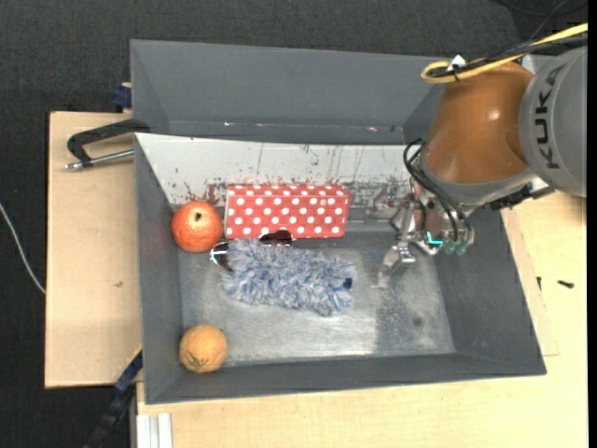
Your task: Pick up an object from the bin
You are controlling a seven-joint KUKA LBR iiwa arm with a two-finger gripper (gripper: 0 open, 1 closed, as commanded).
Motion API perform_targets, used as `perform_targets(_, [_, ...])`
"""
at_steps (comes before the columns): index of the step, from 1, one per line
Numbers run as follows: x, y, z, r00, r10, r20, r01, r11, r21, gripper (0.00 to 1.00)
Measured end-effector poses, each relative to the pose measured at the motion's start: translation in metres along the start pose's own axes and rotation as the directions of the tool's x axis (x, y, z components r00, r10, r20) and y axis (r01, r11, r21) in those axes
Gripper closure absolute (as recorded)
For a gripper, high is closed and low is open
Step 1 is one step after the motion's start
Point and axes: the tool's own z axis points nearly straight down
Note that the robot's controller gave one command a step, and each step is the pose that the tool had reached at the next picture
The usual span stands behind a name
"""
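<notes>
My gripper (399, 250) hangs over the right part of the bin floor, below the orange wrist cover, with nothing visible between its fingers. To its left lies a fluffy blue-grey duster head (289, 281) in the middle of the bin. Behind that, against the back wall, stands a red box with white dots (286, 211), its right end closest to the gripper. A small dark object (275, 239) sits at the box's lower edge.
A red apple (196, 227) rests at the left wall beside the dotted box. An orange-brown ball-like fruit (203, 347) lies in the front left corner. Bare floor stretches under and in front of the gripper on the right side.
</notes>
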Motion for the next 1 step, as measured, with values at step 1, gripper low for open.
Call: perform_targets(1, [-0.0017, 0.0001, -0.0035, 1.000, -0.001, 0.009, 0.001, 1.000, 0.001, 0.00])
